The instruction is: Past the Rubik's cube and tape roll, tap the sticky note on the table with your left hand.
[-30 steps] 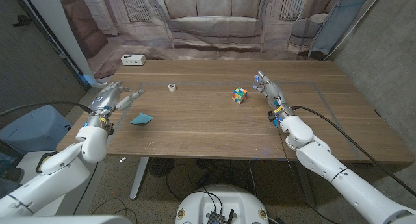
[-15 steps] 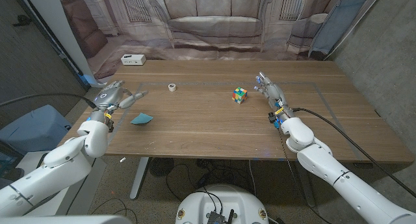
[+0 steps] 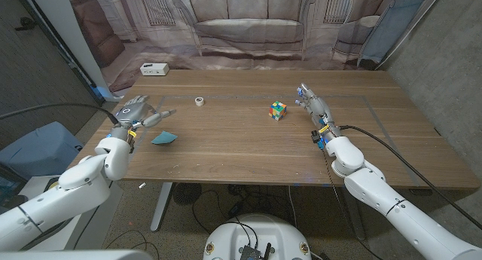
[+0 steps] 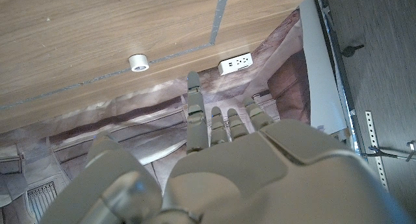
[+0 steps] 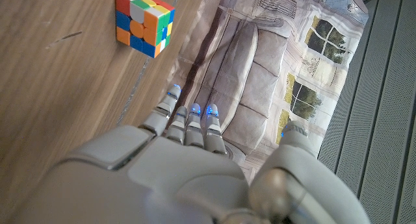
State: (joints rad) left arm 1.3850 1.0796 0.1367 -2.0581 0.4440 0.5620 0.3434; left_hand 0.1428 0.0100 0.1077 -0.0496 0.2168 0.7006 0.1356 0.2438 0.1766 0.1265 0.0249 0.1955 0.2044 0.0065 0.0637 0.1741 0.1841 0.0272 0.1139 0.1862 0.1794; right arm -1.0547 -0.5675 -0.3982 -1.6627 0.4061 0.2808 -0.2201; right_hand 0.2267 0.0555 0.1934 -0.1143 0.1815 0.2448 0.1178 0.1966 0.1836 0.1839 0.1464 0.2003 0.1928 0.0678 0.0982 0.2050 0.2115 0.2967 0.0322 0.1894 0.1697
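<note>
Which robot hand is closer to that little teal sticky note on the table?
Left. The left robot hand hovers just behind the sticky note, near the table's left edge. The right robot hand is far across, beyond the Rubik's cube.

No readable text, labels or numbers, seemingly none

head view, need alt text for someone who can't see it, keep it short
A robot's left hand hovers, fingers apart, near a teal sticky note at the left of a wooden table. A tape roll lies farther back, a Rubik's cube sits mid-table, and the right hand waits open just right of the cube.
</note>
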